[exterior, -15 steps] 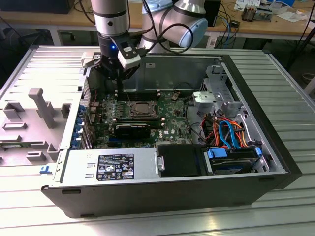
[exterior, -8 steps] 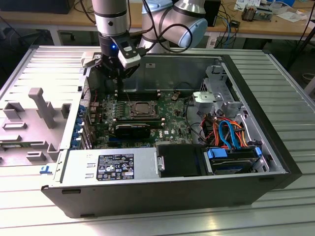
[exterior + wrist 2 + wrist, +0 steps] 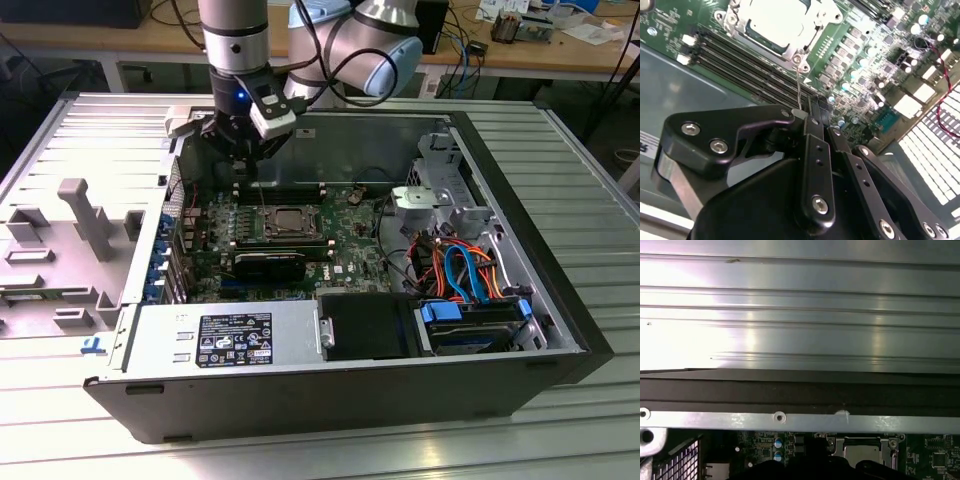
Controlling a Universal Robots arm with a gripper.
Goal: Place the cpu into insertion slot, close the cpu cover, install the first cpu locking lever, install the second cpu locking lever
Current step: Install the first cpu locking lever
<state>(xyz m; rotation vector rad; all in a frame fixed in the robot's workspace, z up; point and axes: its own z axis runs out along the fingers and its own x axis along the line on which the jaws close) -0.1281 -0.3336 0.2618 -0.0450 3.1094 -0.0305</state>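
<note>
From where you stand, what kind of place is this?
Probably an electronics or robotics lab: an opened computer case lies on a ribbed metal table, a robot arm's gripper reaches into it, and cluttered workbenches stand behind.

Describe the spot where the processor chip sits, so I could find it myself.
Look inside the open computer case, at the green circuit board. Near its middle is the insertion slot, a square with a silver metal rim, unlike the long black memory slots beside it.
</note>
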